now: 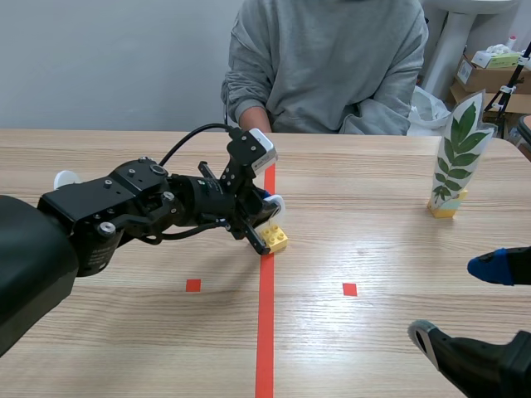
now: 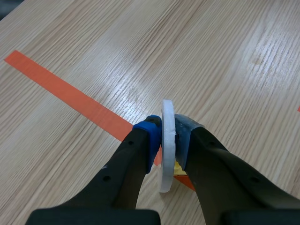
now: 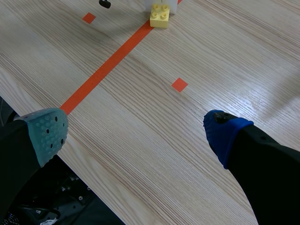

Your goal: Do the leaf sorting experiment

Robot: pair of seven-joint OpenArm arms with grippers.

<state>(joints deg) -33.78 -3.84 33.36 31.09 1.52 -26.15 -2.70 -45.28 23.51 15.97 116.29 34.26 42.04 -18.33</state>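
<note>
My left gripper [image 1: 264, 212] is shut on a white card [image 2: 167, 140], seen edge-on between its fingers. The card stands in a yellow brick [image 1: 275, 238] that rests on the red tape line at mid-table. In the left wrist view only a sliver of that yellow brick [image 2: 178, 167] shows under the card. A second card bearing a green leaf [image 1: 458, 153] stands upright in its own yellow base [image 1: 445, 207] at the far right. My right gripper [image 1: 458, 300] hovers open near the front right edge, holding nothing. In the right wrist view the yellow brick [image 3: 160, 15] lies far ahead of the right gripper [image 3: 136, 133].
A person in a grey sweatshirt [image 1: 332, 66] sits across the table, one hand behind my left arm. A small white object [image 1: 65, 178] lies at the left behind the arm. Cardboard boxes [image 1: 489, 79] stand off the table at the back right.
</note>
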